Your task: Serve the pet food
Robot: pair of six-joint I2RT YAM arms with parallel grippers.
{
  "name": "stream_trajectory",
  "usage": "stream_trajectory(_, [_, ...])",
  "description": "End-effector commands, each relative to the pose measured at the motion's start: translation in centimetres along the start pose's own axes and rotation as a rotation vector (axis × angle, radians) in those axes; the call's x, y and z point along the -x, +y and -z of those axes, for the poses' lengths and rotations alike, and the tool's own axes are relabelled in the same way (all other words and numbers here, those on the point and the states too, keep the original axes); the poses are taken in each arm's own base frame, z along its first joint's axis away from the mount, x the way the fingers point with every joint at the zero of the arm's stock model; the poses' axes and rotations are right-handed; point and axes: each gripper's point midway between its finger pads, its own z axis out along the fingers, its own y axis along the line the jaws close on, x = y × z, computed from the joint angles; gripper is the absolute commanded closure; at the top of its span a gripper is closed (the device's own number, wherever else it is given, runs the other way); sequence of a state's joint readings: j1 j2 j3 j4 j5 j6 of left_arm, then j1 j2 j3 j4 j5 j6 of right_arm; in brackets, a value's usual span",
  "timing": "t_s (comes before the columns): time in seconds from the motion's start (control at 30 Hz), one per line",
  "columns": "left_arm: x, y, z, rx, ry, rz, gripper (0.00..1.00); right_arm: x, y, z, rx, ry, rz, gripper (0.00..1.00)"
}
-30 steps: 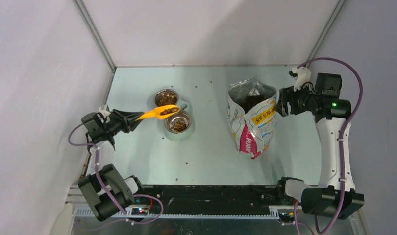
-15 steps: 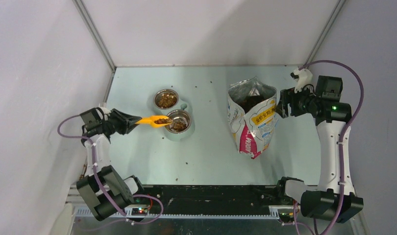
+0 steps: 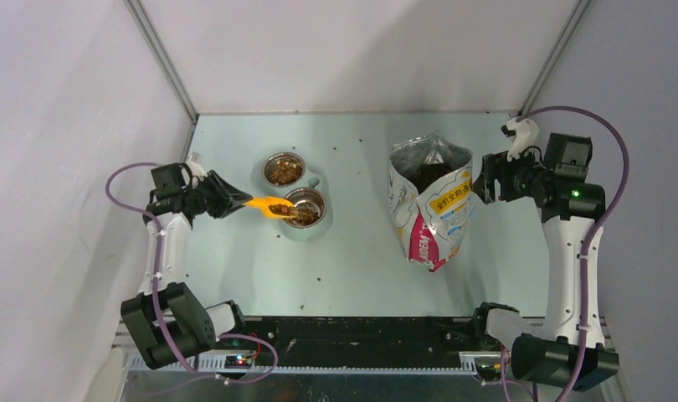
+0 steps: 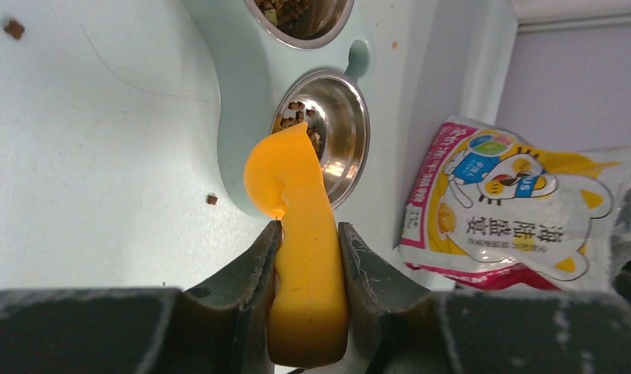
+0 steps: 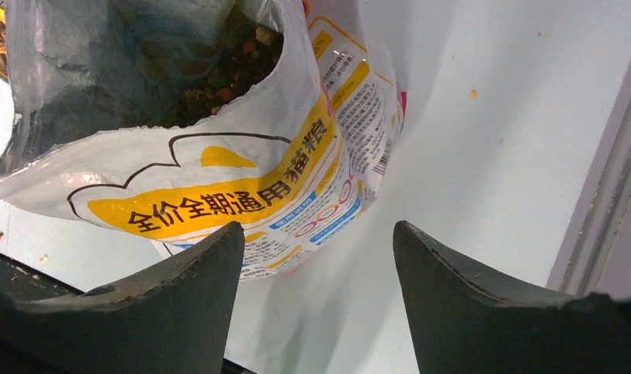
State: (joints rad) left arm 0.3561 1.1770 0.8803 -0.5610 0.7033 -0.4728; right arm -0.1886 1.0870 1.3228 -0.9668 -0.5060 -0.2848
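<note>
In the top view, the left gripper (image 3: pixel 228 203) was clamped on the handle of the orange scoop (image 3: pixel 267 206). A load of pet food (image 3: pixel 279 208) sat in the scoop's cup just ahead of the fingertips, at the rim of the nearer bowl (image 3: pixel 305 210). That bowl and the farther bowl (image 3: pixel 283 170) already held brown kibble, so serving looked well along, with this scoopful yet to be tipped.

From the left wrist, the fingers (image 4: pixel 252 261) pinched the handle from both sides. The cup's underside hid its load. Beyond it, dark, crumbly pellets lay inside the nearer bowl.

From the right wrist, the right gripper (image 5: pixel 316 234) was spread wide and held nothing. The open bag (image 5: pixel 219 195) stood just ahead of it, apparently untouched, with more small brown pieces inside.
</note>
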Motion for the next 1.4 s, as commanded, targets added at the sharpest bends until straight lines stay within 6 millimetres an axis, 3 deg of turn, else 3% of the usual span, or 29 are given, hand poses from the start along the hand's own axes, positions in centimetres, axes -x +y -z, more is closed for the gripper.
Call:
stream_trajectory(0.0, [0.9, -0.2, -0.2, 0.08, -0.008, -0.201, 1.0, 0.8, 0.2, 1.0, -0.011, -0.047, 0.01, 0.27])
stream_trajectory(0.5, [0.5, -4.4, -1.8, 0.09, 0.068, -0.558, 1.0, 1.0, -0.1, 1.1, -0.018, -0.058, 0.008, 0.27])
stream_trajectory(0.77, [-0.6, -6.7, -2.9, 0.052, 0.111, -0.642, 1.0, 0.9, -0.1, 1.3, -0.023, -0.062, 0.001, 0.27])
stream_trajectory(1.37, [-1.2, -8.8, -3.7, -0.016, 0.136, -0.667, 1.0, 0.6, -0.2, 1.1, -0.021, -0.063, -0.015, 0.27])
